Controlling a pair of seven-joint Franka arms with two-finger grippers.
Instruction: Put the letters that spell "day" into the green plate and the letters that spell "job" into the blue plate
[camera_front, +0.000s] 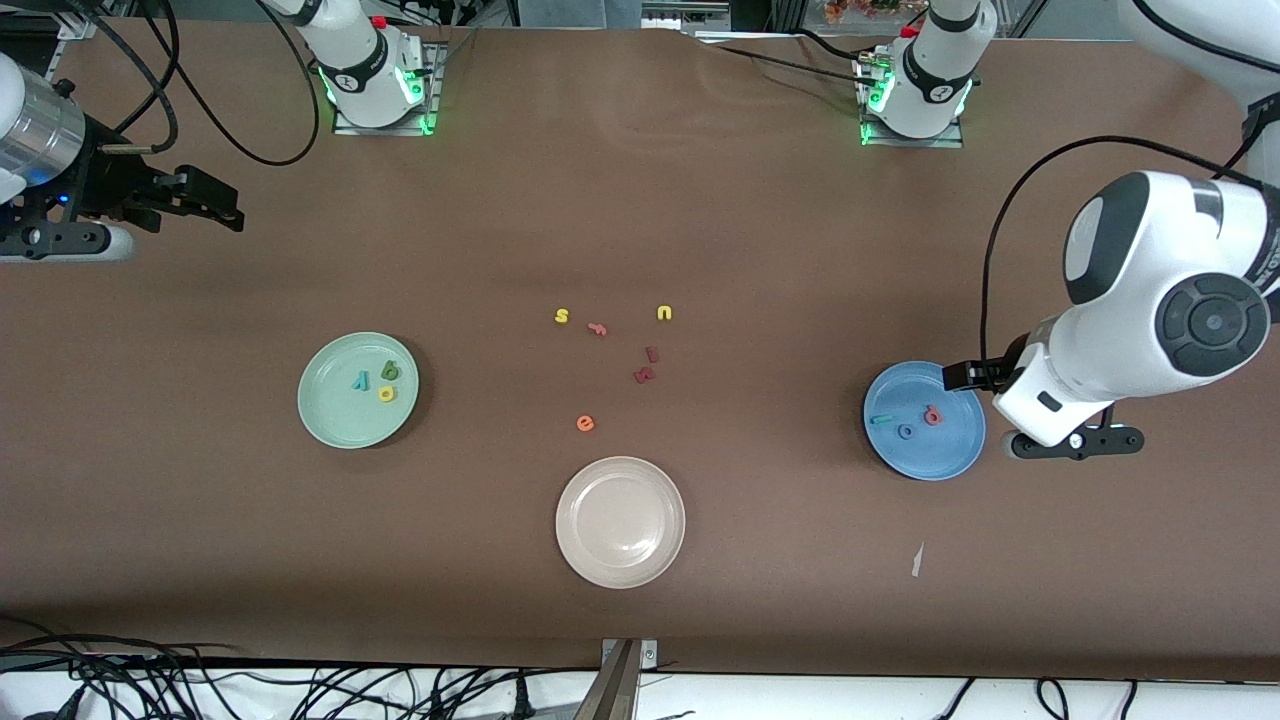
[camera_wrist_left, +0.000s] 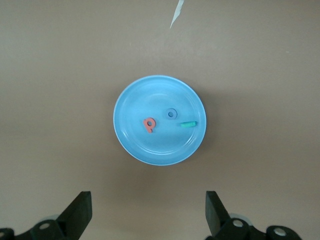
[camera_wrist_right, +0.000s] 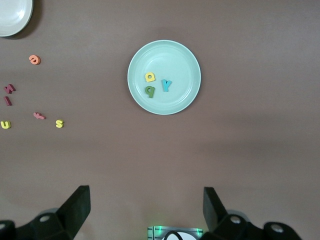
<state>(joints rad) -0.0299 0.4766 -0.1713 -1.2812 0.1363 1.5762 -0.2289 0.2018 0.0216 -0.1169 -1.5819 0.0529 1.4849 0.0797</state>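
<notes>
The green plate (camera_front: 335, 410) holds the dark green d (camera_front: 389, 371), yellow a (camera_front: 386, 393) and teal y (camera_front: 361, 381). The right wrist view shows this plate (camera_wrist_right: 175, 60) too. The blue plate (camera_front: 935, 455) holds the teal j (camera_front: 881, 419), blue o (camera_front: 905, 431) and salmon b (camera_front: 932, 414). In the left wrist view the same plate (camera_wrist_left: 150, 95) lies below the camera. My left gripper (camera_front: 968, 376) hangs open and empty over the blue plate's rim (camera_wrist_left: 148, 196). My right gripper (camera_front: 215, 200) waits open and empty in the air at the right arm's end of the table (camera_wrist_right: 146, 192).
A beige plate (camera_front: 620, 521) sits nearer the front camera, mid-table. Loose letters lie mid-table: yellow s (camera_front: 561, 316), pink f (camera_front: 597, 328), yellow u (camera_front: 664, 313), two dark red ones (camera_front: 645, 374), orange e (camera_front: 585, 423). A white scrap (camera_front: 917, 560) lies near the blue plate.
</notes>
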